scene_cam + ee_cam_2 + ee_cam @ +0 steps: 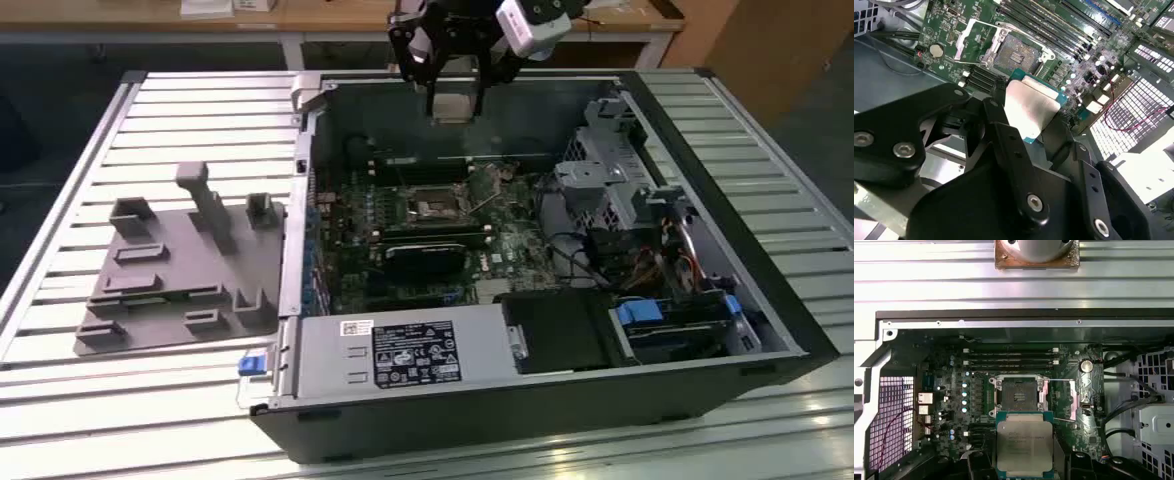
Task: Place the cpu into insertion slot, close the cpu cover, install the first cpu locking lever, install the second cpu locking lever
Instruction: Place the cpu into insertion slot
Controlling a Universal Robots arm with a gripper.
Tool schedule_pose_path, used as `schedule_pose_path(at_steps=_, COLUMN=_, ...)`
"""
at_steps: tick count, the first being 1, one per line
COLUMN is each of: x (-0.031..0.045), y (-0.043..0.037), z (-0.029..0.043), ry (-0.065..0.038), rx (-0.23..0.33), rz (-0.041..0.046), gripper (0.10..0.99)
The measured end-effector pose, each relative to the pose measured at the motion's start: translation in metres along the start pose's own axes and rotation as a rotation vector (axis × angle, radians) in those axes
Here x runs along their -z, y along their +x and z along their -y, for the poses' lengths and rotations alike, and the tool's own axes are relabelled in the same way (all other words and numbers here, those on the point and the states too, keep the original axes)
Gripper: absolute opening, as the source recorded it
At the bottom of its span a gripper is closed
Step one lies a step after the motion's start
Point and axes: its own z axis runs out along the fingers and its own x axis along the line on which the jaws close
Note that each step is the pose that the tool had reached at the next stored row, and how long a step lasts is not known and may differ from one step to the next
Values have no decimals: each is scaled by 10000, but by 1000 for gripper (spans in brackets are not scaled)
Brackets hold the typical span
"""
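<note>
My gripper (454,98) hangs over the far wall of the open computer case (747,290), shut on the cpu (454,106), a flat square chip with a dull silver top. In both wrist views the cpu (1024,444) (1030,106) sits between the black fingers (1004,135). The insertion slot (1017,393) (1017,52) (434,207) lies bare on the green motherboard, below and ahead of the chip. Its cpu cover (972,39) (1061,399), a thin silver frame, stands flipped open beside the socket, on the coin battery's (1085,365) side.
A grey fixture plate (174,270) with upright pegs lies on the slatted metal table at the exterior view's left. Inside the case are long memory slots (1011,358), a black block (434,245), a power supply (387,355) and a drive cage (621,170) with cables.
</note>
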Motion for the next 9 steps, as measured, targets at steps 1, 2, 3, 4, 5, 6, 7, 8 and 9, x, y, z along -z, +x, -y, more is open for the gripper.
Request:
schedule_pose_path(at_steps=1, x=0, y=0, z=0, ry=0, rx=0, rz=0, gripper=537)
schedule_pose_path(at_steps=2, x=0, y=0, z=0, ry=0, rx=0, rz=0, gripper=537)
schedule_pose_path(at_steps=3, x=0, y=0, z=0, ry=0, rx=0, rz=0, gripper=537)
schedule_pose_path(at_steps=4, x=0, y=0, z=0, ry=0, rx=0, rz=0, gripper=537)
schedule_pose_path(at_steps=5, x=0, y=0, z=0, ry=0, rx=0, rz=0, gripper=537)
schedule_pose_path(at_steps=6, x=0, y=0, z=0, ry=0, rx=0, rz=0, gripper=537)
schedule_pose_path(at_steps=7, x=0, y=0, z=0, ry=0, rx=0, rz=0, gripper=537)
schedule_pose_path(at_steps=8, x=0, y=0, z=0, ry=0, rx=0, rz=0, gripper=537)
schedule_pose_path(at_steps=9, x=0, y=0, z=0, ry=0, rx=0, rz=0, gripper=537)
